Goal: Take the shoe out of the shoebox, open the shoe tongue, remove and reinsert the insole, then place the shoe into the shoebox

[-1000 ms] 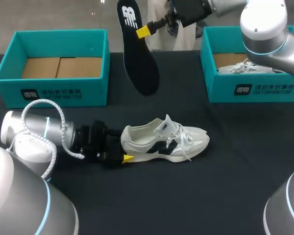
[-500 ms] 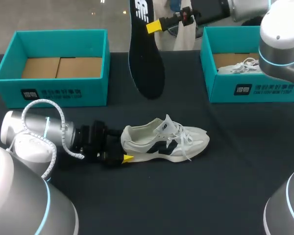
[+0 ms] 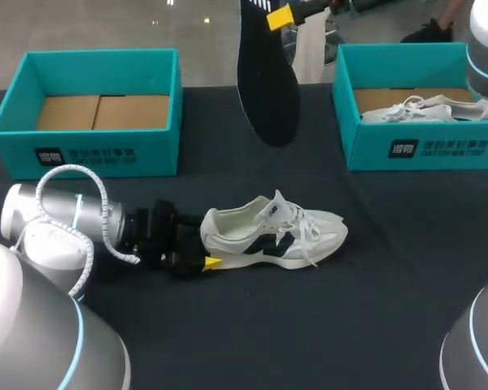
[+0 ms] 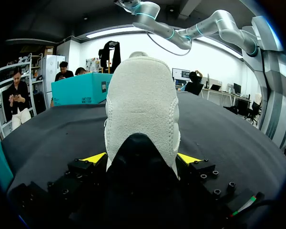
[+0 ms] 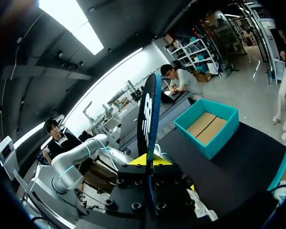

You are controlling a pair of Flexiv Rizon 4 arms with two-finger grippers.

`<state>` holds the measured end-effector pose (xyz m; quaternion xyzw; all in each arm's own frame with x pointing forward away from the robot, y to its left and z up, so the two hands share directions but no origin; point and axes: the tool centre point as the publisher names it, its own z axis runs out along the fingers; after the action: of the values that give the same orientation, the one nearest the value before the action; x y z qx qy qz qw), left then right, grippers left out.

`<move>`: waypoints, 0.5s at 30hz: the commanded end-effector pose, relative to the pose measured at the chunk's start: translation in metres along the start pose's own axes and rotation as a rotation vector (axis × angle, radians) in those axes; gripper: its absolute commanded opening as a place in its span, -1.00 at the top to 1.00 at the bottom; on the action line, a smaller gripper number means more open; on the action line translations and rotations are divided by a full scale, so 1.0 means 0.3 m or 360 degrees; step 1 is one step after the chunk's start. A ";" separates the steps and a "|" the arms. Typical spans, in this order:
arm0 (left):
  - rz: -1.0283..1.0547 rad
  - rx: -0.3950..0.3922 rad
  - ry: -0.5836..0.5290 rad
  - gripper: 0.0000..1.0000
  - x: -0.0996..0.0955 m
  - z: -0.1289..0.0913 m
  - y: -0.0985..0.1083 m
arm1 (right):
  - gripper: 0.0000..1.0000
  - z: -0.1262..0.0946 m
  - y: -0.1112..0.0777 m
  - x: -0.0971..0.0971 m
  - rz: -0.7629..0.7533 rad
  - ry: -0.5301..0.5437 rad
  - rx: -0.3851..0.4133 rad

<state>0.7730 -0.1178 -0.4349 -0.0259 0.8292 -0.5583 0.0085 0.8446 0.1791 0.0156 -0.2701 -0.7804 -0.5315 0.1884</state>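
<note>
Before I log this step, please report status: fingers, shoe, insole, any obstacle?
Left fingers clamp sneaker heel on table. Right fingers hold insole high above table. Nothing between insole and sneaker.

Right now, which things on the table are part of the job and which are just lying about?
Job: white shoe, heel gripped in the left jaws; black insole, held up by the right jaws; empty teal shoebox, probably the shoe's own.
Lying about: second shoebox; the other shoe inside it.
</note>
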 end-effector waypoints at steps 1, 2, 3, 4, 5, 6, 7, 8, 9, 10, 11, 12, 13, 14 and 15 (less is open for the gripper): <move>-0.0001 -0.0003 -0.0001 1.00 -0.001 0.013 0.015 | 1.00 -0.005 0.033 0.018 0.0029 0.0002 0.0029; -0.0001 -0.0003 -0.0001 1.00 -0.001 0.013 0.015 | 1.00 -0.003 0.035 0.025 0.0033 0.0005 0.0027; -0.0001 -0.0003 -0.0001 1.00 -0.001 0.013 0.015 | 1.00 -0.002 0.036 0.032 0.0037 0.0006 0.0023; -0.0001 -0.0003 -0.0001 1.00 -0.001 0.013 0.015 | 1.00 -0.001 0.035 0.039 0.0042 0.0004 0.0022; -0.0001 -0.0003 -0.0001 1.00 -0.001 0.013 0.015 | 1.00 -0.001 0.034 0.043 0.0044 0.0002 0.0022; -0.0001 -0.0003 -0.0001 1.00 -0.001 0.013 0.015 | 1.00 0.001 0.029 0.045 0.0059 0.0009 0.0014; -0.0001 -0.0003 -0.0001 1.00 -0.001 0.013 0.015 | 1.00 0.003 0.022 0.046 0.0076 0.0015 0.0013; -0.0001 -0.0003 -0.0001 1.00 -0.001 0.013 0.015 | 1.00 0.002 0.017 0.046 0.0078 -0.0004 0.0016; -0.0001 -0.0003 -0.0001 1.00 -0.001 0.013 0.015 | 1.00 -0.001 0.012 0.048 0.0081 -0.0028 -0.0009; -0.0001 -0.0003 -0.0001 1.00 -0.001 0.013 0.015 | 1.00 -0.001 0.004 0.050 0.0123 -0.0036 -0.0022; -0.0001 -0.0003 -0.0001 1.00 -0.001 0.013 0.015 | 1.00 -0.001 0.004 0.050 0.0123 -0.0036 -0.0022; -0.0001 -0.0003 -0.0001 1.00 -0.001 0.013 0.015 | 1.00 -0.001 0.004 0.050 0.0123 -0.0036 -0.0022; -0.0001 -0.0003 -0.0001 1.00 -0.001 0.013 0.015 | 1.00 -0.001 0.004 0.050 0.0123 -0.0036 -0.0022; -0.0001 -0.0003 -0.0001 1.00 -0.001 0.013 0.015 | 1.00 -0.001 0.004 0.050 0.0123 -0.0036 -0.0022; -0.0001 -0.0003 -0.0001 1.00 -0.001 0.013 0.015 | 1.00 -0.001 0.004 0.050 0.0123 -0.0036 -0.0022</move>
<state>0.7730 -0.1179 -0.4349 -0.0259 0.8292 -0.5583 0.0085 0.8374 0.1837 0.0268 -0.3043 -0.7694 -0.5245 0.2010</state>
